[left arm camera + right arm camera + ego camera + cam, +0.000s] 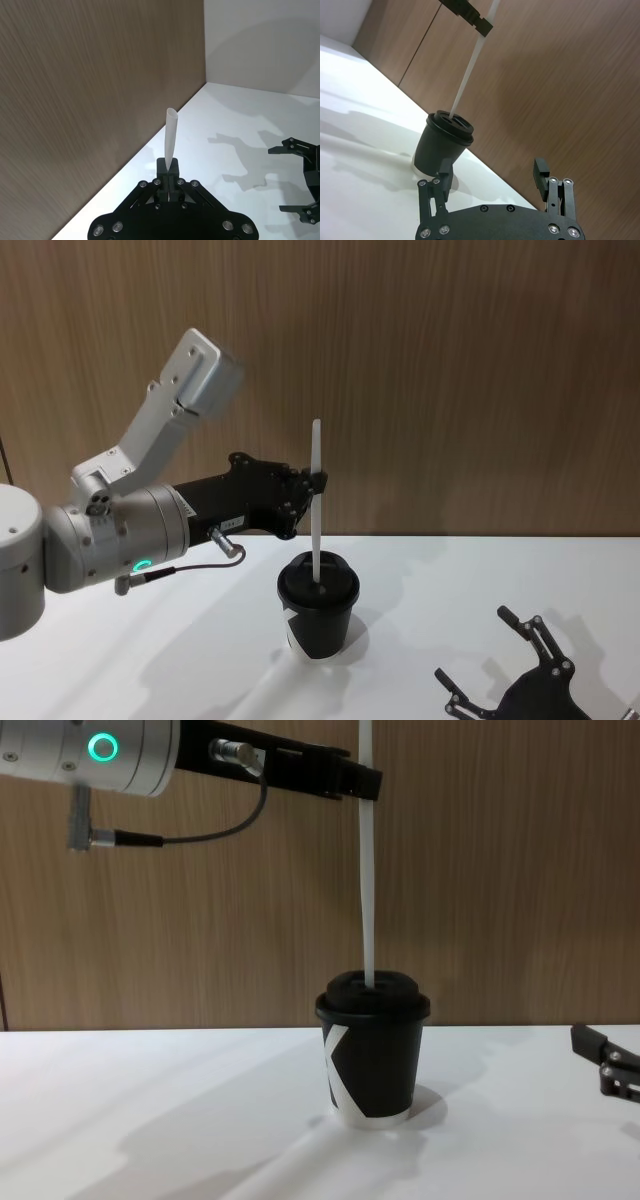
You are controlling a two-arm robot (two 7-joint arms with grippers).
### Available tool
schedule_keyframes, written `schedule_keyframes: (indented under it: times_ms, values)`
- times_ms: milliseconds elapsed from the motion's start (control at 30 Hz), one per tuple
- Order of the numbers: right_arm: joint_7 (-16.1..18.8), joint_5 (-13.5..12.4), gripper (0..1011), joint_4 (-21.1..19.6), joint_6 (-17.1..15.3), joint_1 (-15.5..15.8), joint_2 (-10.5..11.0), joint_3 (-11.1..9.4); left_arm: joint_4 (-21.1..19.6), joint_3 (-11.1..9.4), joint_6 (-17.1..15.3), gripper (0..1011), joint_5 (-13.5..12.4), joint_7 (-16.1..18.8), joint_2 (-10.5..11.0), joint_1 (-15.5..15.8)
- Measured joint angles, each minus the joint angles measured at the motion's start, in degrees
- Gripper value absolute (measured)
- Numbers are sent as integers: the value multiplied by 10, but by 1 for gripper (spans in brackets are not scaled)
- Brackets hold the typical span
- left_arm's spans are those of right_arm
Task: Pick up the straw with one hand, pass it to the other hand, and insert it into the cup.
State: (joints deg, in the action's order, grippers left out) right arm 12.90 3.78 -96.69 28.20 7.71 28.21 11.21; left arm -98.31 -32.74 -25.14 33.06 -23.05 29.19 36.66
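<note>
The wood-panelled wall (450, 360) rises behind the white desk (480, 580), which runs out past the edges of the head view. The left arm (120, 530), white with a silver wrist and a green ring light, reaches in from the left, and its shoulder is cut off at the frame. Its end effector (318, 483) is clamped narrowly on the straw (316, 510) above the straw's midpoint, holding it upright. The black cup (318, 610) stands on the desk in the middle, directly under that grip, and the straw's lower end is at the top of its dome lid (372, 992), beside the opening and not yet in it. The right end effector (500, 665) rests low near the desk at the right, apart from the cup, with its fingers spread wide and holding nothing; its arm is out of frame.
</note>
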Motion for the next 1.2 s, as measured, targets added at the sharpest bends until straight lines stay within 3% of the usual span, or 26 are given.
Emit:
schedule_keyframes:
  times_ms: [1200]
  values:
    - [0,0,1001,0,0,0,0,0,18,-9,3,8,2,-7,-9,5]
